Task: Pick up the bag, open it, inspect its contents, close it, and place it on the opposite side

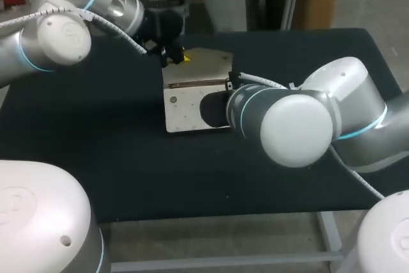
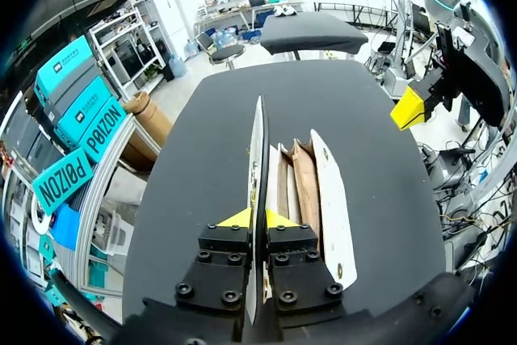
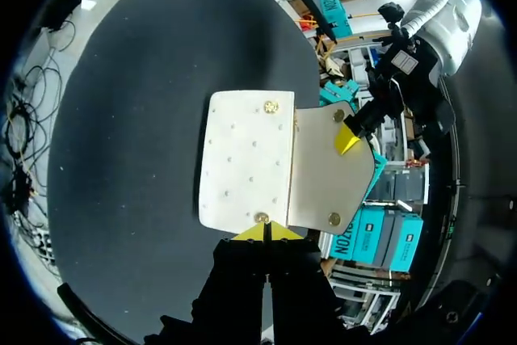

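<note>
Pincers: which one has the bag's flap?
The left pincer: it is shut on the edge of the raised flap. The right pincer sits at the side of the bag.

Left arm [image 1: 57,36] and right arm [image 1: 281,119] crowd the bag [image 1: 192,103].

Bag [image 1: 192,103], frame centre: cream leather-look, smooth, slight sheen. Snaps [image 3: 271,107]: gold metal, shiny. Lining [image 2: 305,179]: brown, matt, suede-ish. Table [image 1: 96,158]: black, matt, cloth-like. Right arm shell [image 1: 297,119], mid-right: glossy white plastic w/ satin grey sleeve. Left gripper [image 2: 257,217]: matt black body, yellow plastic tips.
</note>
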Robot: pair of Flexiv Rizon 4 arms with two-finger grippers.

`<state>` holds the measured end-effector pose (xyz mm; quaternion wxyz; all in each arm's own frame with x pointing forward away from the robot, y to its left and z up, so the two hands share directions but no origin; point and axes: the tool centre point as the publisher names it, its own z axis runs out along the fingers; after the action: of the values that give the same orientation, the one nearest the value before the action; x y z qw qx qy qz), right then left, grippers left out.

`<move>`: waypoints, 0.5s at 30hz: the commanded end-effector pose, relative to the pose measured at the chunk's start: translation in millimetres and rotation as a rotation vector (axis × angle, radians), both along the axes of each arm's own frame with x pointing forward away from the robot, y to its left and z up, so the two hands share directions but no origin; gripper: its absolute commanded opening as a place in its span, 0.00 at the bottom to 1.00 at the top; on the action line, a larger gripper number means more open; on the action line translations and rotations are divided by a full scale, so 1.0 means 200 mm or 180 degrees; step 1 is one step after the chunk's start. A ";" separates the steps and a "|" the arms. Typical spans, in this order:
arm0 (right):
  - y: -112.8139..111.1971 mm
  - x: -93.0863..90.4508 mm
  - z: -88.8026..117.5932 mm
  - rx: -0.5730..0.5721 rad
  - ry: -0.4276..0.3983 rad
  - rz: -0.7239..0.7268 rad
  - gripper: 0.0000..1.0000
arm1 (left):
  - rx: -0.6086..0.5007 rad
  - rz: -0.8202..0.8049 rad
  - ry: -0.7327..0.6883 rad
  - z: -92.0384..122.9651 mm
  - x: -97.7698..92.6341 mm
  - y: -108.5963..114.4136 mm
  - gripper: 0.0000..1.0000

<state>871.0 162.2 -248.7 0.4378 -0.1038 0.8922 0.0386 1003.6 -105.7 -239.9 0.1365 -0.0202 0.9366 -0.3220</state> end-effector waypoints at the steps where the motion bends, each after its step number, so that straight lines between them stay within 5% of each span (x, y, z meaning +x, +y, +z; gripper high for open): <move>1: 0.03 -0.01 -0.06 -0.0035 -0.0069 0.0013 0.00 | -0.0060 -0.0057 -0.0026 -0.08 0.05 0.00 0.00; 15: 0.00 0.00 -0.26 -0.0113 0.0182 0.0075 0.00 | -0.0010 -0.0251 0.0123 -0.24 0.10 -0.01 0.00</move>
<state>867.2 162.1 -293.5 0.4086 -0.1199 0.9045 0.0254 1014.8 -103.4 -281.8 0.1115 0.0094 0.9383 -0.3271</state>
